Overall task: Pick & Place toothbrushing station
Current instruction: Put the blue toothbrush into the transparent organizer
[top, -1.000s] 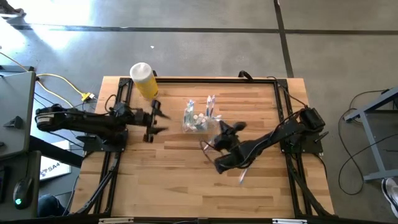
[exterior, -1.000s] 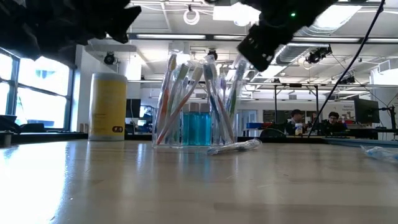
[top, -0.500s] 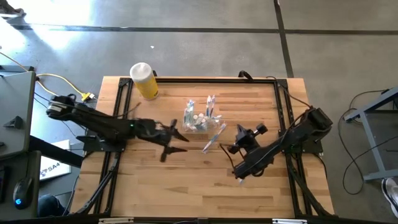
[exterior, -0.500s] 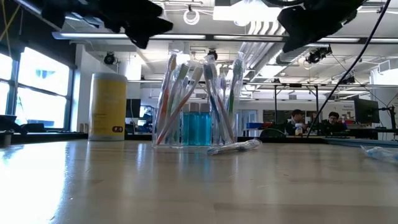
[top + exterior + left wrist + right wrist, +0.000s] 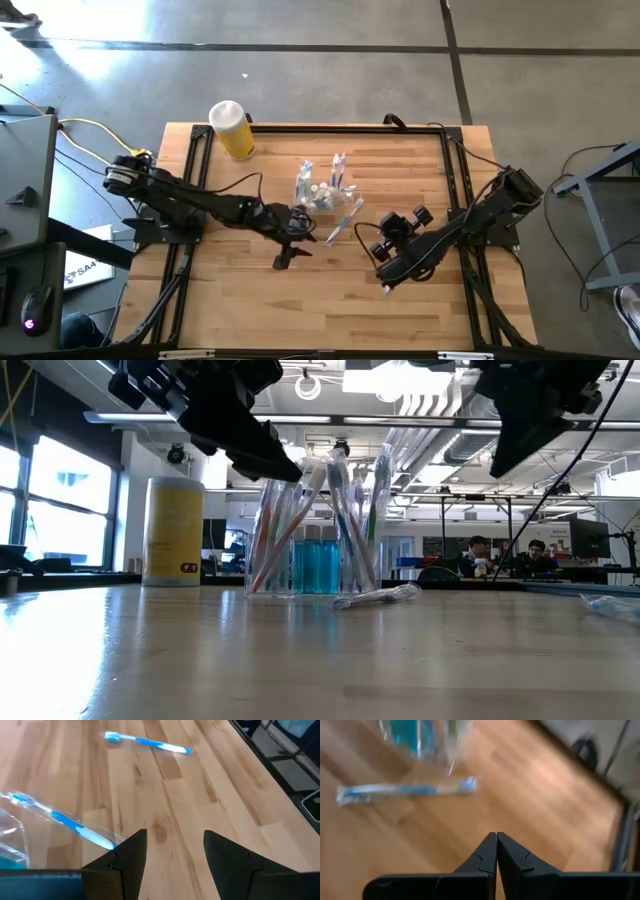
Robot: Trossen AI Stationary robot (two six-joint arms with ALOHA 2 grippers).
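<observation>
Spotting second toothbrush (image 5: 147, 743) by left wrist, left hand (image 5: 172, 852) open; right hand (image 5: 496, 852) closed

A wooden desk (image 5: 250, 300) with a black frame stands on a grey floor. Near the middle sits a small clear cup (image 5: 315, 192) full of thin toothbrushes. One toothbrush (image 5: 345, 220) lies flat on the desk just beside the cup. A yellow tube with a white cap (image 5: 231, 129) stands at the far left corner. The left claw (image 5: 292, 240) reaches in close to the cup, with its fingers apart. The right claw (image 5: 385, 236) is on the other side of the lying toothbrush. Another toothbrush (image 5: 388, 288) peeks out by the right arm.
</observation>
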